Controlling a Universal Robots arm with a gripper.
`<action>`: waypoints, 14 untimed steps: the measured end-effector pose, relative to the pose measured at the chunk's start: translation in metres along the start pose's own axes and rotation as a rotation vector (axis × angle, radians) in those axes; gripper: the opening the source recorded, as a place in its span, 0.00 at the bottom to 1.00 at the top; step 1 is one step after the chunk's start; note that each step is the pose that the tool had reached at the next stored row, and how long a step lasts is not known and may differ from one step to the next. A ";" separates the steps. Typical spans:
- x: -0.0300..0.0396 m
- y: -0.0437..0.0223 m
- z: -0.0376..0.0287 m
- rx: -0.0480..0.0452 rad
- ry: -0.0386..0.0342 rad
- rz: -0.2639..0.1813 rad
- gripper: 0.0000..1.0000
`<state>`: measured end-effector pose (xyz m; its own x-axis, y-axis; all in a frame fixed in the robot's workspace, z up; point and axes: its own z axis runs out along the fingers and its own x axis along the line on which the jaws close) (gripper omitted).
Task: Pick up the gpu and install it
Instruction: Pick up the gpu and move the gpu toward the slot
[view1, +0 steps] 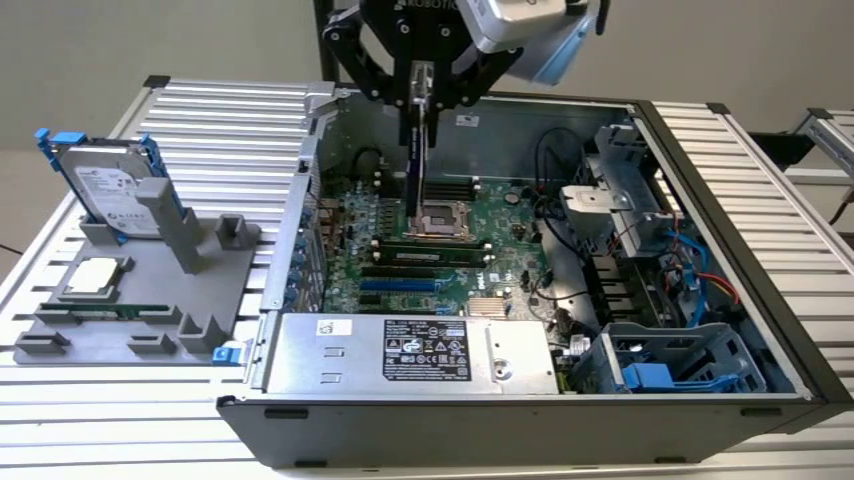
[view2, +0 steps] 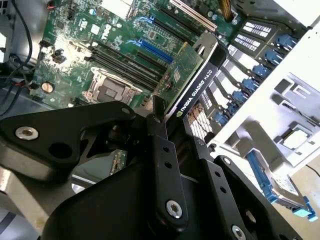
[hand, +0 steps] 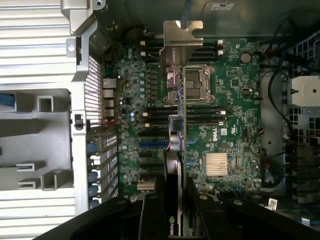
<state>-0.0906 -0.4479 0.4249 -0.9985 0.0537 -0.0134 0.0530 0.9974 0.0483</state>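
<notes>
One gpu (view1: 418, 160) hangs edge-on above the motherboard (view1: 501, 215), far part of the open case (view1: 727, 210). The gripper (view1: 422, 100) jaws are clamped on its upper edge. Judged stiff, light and fragile; grip board edges only.

The exterior view looks down from afar on the end effector (view1: 424, 100) above the open computer case (view1: 534, 432). Both wrist views sit just behind the end effector, sharing the motherboard (view2: 75, 30) (hand: 235, 105) below it.

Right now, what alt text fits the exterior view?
The gripper holds the gpu edge-down over the motherboard inside an open computer case. On the exterior view's left, a grey fixture carries an upright hard drive.
</notes>
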 end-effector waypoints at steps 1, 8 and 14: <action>-0.0020 0.0001 0.0000 0.0000 0.0000 0.000 0.00; -0.0155 0.0008 0.0002 0.0000 0.0004 0.000 0.00; -0.0271 0.0014 0.0004 0.0000 0.0007 0.000 0.00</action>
<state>-0.0635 -0.4480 0.4249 -0.9985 0.0538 -0.0126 0.0531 0.9974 0.0483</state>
